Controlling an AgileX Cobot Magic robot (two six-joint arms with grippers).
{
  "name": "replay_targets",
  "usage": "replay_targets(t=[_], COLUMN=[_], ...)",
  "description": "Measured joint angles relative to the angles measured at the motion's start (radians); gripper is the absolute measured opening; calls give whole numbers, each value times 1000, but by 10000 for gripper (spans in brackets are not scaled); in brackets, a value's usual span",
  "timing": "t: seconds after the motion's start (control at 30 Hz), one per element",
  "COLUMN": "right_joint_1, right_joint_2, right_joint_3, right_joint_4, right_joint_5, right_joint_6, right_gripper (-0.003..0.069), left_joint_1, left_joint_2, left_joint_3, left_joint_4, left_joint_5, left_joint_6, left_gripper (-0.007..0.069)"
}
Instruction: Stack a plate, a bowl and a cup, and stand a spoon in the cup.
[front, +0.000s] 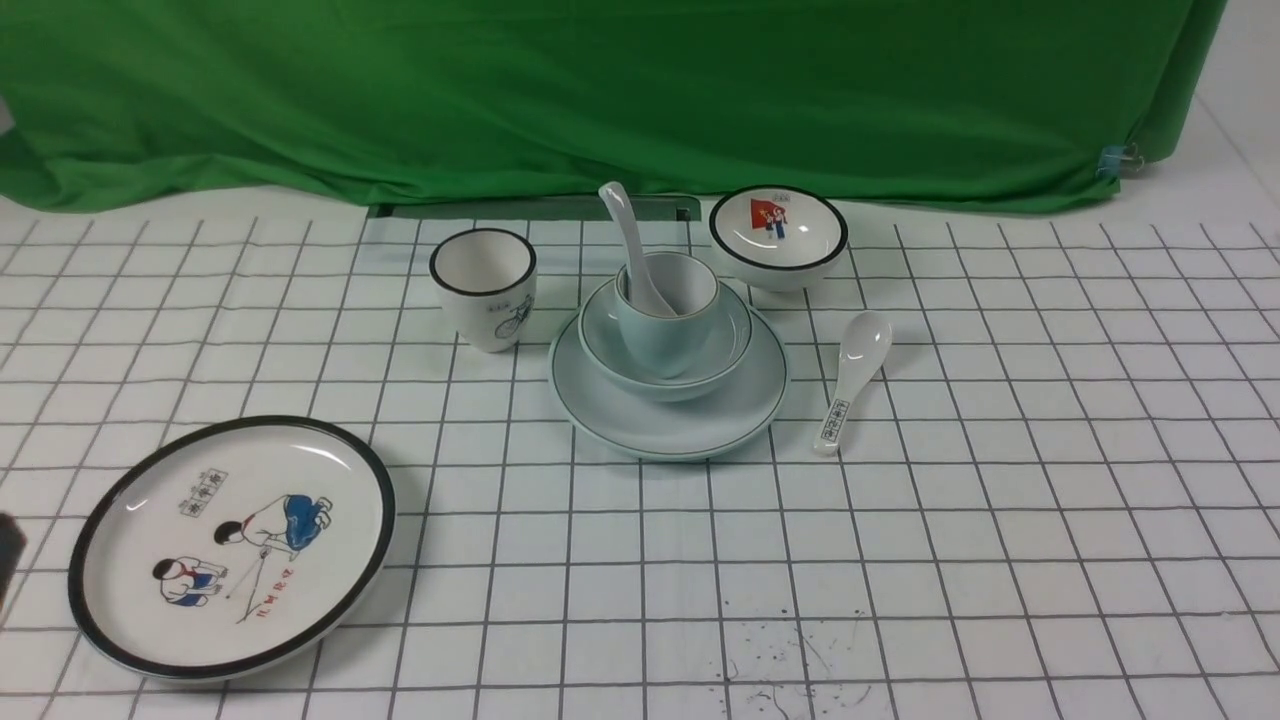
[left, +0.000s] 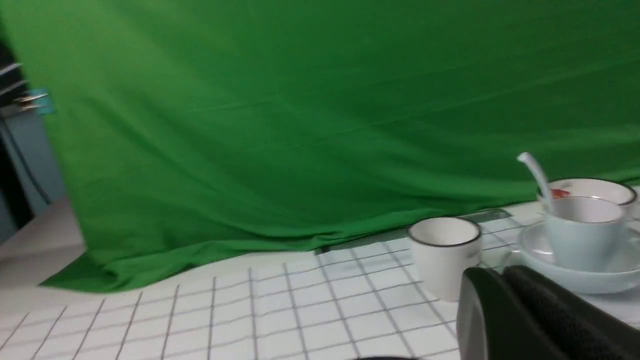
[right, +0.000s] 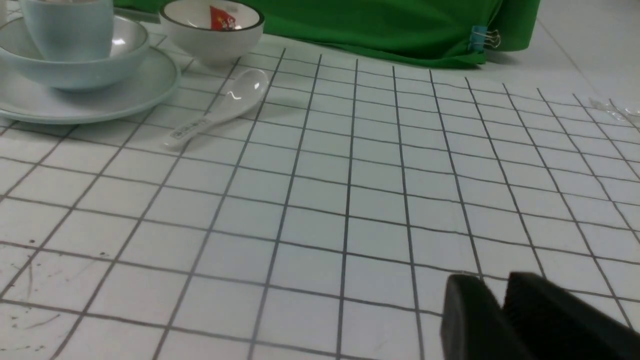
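Front view: plate (front: 600, 405), bowl (front: 610, 345), cup (front: 665, 335) stacked mid-table, spoon (front: 632, 245) standing in cup, just a sliver of the left gripper seen at the left edge, left wrist view: left gripper (left: 500, 285) pressed together, stack far right of it, right wrist view: right gripper (right: 500, 295) nearly closed, empty, stack well away, far left.

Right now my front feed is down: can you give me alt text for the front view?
A pale blue-green plate holds a matching bowl with a cup in it, a plain white spoon standing in the cup. Around it on the gridded table: a bicycle cup, a red-picture bowl, a lettered spoon, a cartoon plate; a sliver of one gripper visible at the left edge.
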Motion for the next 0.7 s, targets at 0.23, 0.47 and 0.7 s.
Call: replay_targets(t=[0.23,0.47,0.7], right_joint_1=[0,0,0], right_joint_2=[0,0,0], right_joint_3=[0,0,0], right_joint_4=[0,0,0], right_joint_5=[-3,-2,-3], right_joint_6=[0,0,0], right_gripper=[150,162,177], left_joint_1=[49,18,7], left_joint_2=[-16,-16,-16], left_joint_3=[30,30,30], left_joint_4=[0,-1,0], left_joint_5=[270,282,280], left_joint_6=[-46,-45,-45], left_gripper=[-29,-29,-29])
